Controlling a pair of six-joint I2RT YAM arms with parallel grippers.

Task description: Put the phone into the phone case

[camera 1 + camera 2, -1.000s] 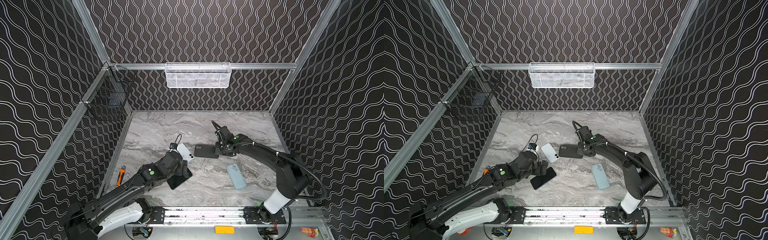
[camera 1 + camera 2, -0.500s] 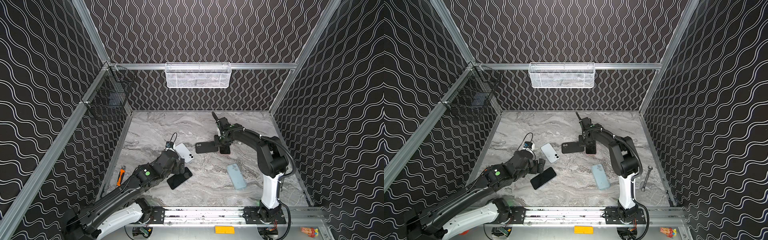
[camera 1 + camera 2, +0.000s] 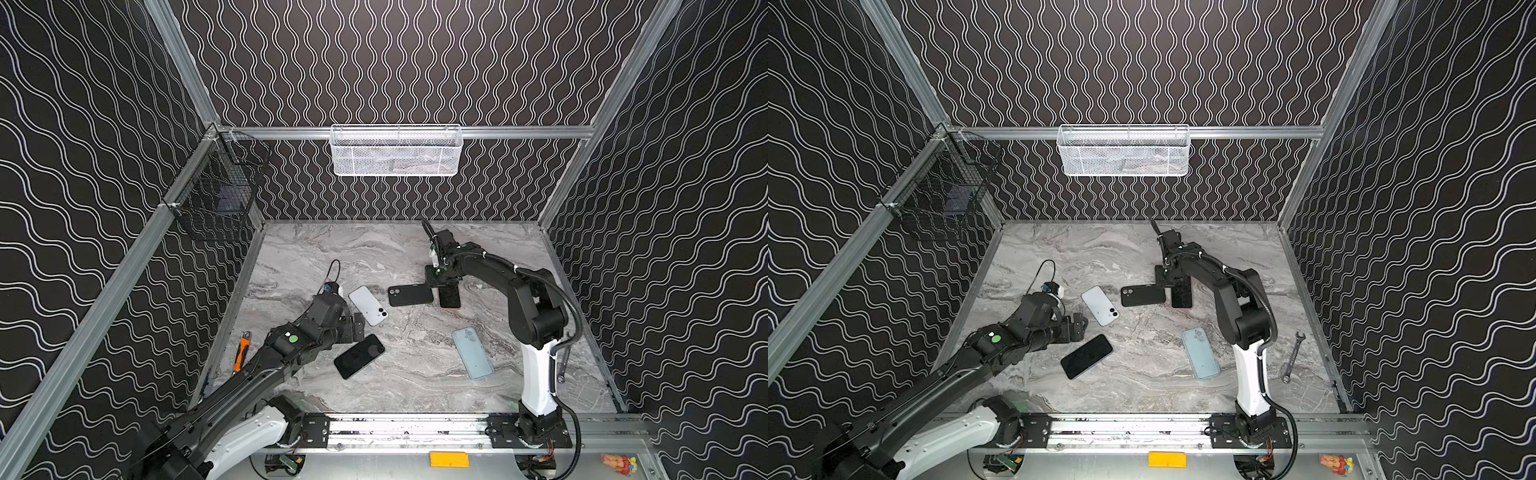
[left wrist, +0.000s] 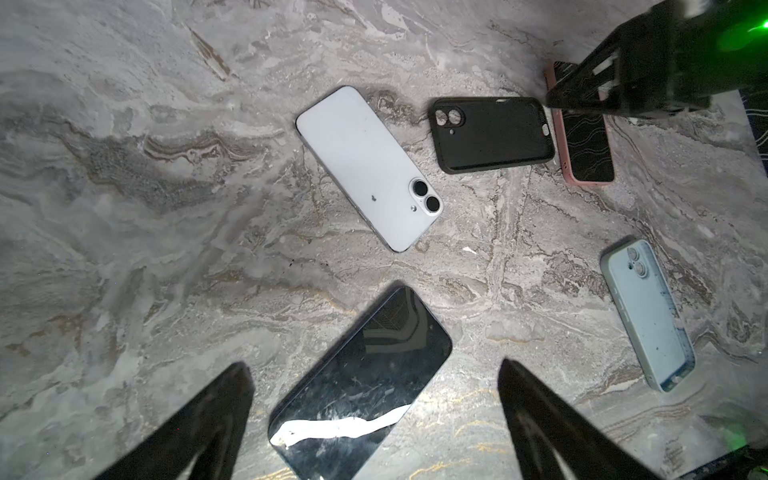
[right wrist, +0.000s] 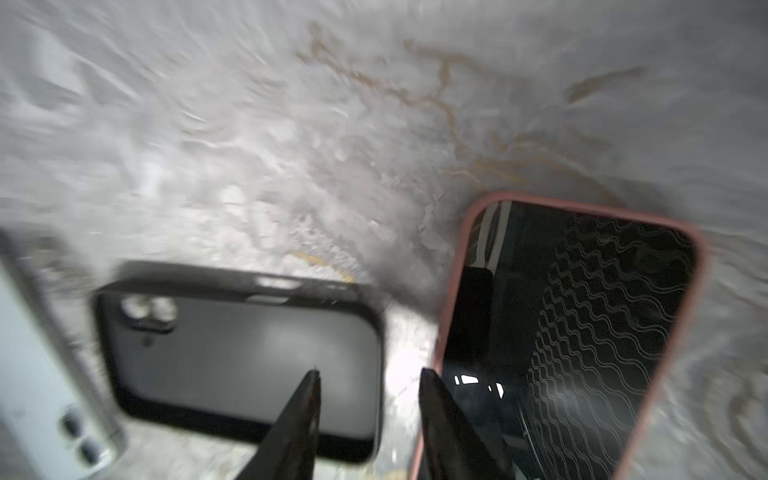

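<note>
The right gripper [image 5: 368, 374] was seen with its jaws parted and nothing grasped. It was poised at the 3 o'clock end of the black phone case [image 3: 410, 295], with that end's wall lying between the fingers. The case lay flat and empty on the table [image 3: 415, 390]. The white phone [image 3: 368, 305] rested screen-down at the case's 9 o'clock, apart from it. The left gripper [image 4: 376, 363] was held wide open and empty near the black phone [image 3: 359, 356].
</note>
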